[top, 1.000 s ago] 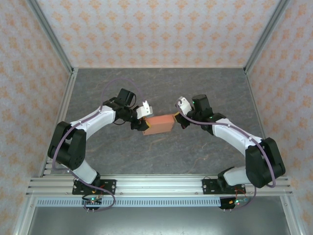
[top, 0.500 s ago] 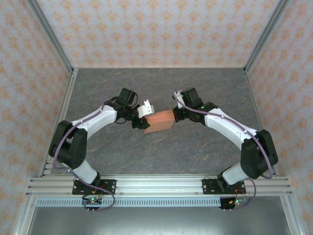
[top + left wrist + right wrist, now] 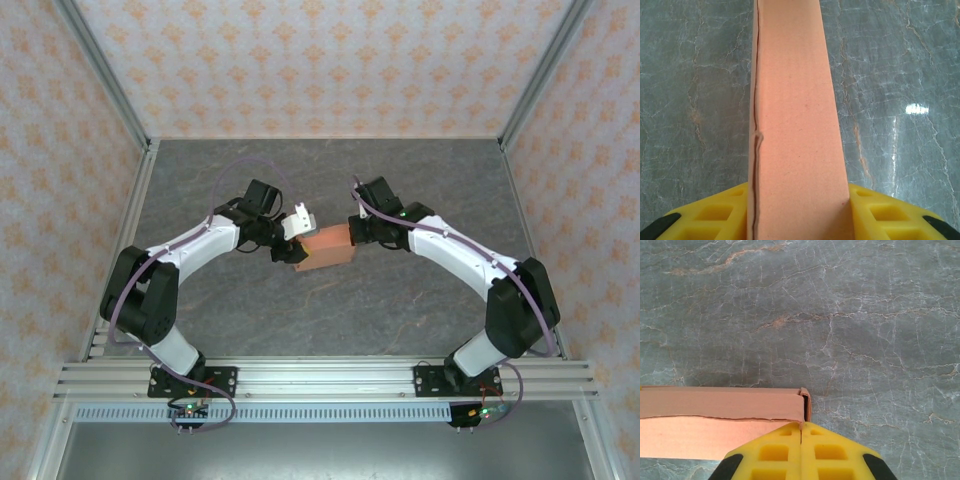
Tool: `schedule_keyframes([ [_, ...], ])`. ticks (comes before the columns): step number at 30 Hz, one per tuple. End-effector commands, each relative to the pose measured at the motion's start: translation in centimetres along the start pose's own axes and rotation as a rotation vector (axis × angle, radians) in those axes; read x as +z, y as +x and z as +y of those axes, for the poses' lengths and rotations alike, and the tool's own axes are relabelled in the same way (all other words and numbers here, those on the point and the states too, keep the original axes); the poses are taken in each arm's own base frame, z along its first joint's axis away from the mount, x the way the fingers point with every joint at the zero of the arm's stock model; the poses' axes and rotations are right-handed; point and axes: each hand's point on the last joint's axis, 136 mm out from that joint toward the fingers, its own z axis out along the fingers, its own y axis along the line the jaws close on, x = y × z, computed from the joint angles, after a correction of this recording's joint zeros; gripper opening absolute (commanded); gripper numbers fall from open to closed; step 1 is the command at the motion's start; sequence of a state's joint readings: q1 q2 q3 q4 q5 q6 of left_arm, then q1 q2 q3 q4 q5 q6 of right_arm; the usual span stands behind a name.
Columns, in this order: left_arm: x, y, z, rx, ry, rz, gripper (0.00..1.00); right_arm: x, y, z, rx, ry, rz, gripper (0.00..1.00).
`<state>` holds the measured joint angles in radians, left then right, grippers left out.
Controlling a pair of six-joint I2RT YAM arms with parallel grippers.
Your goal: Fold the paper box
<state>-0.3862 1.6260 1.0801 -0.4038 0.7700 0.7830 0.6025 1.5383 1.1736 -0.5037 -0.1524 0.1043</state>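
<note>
The paper box [image 3: 330, 248] is a small salmon-orange closed box in the middle of the table. My left gripper [image 3: 296, 250] is shut on its left end. In the left wrist view the box [image 3: 795, 115] runs away from the camera, and the left gripper [image 3: 797, 192] has a yellow finger pressed on each long side. My right gripper [image 3: 356, 234] is shut with nothing between its fingers. Its tips [image 3: 801, 426] touch the right end of the box [image 3: 715, 412], just below a slightly gaping end flap [image 3: 806, 401].
The grey marbled table [image 3: 330, 330] has bare room all round the box. Aluminium frame posts and patterned walls close in the left, right and far sides. The arms' base rail [image 3: 320, 378] runs along the near edge.
The right gripper turned almost in place, with its shut fingertips against the box's right end. The box barely moved. The left arm barely moved.
</note>
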Motion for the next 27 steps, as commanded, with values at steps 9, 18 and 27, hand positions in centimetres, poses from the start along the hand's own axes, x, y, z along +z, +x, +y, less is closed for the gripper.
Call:
schedule_keyframes([
  [9, 0.6, 0.2, 1.2, -0.004, -0.035, 0.033, 0.42, -0.2, 0.1, -0.6, -0.046, 0.048, -0.036, 0.02],
  [18, 0.7, 0.3, 1.3, -0.010, -0.041, 0.043, 0.42, -0.3, 0.1, -0.8, -0.071, 0.057, -0.037, 0.02],
  [27, 0.8, 0.6, 1.6, -0.011, -0.054, 0.053, 0.42, 0.3, 0.9, -0.9, -0.080, 0.045, -0.047, 0.02],
])
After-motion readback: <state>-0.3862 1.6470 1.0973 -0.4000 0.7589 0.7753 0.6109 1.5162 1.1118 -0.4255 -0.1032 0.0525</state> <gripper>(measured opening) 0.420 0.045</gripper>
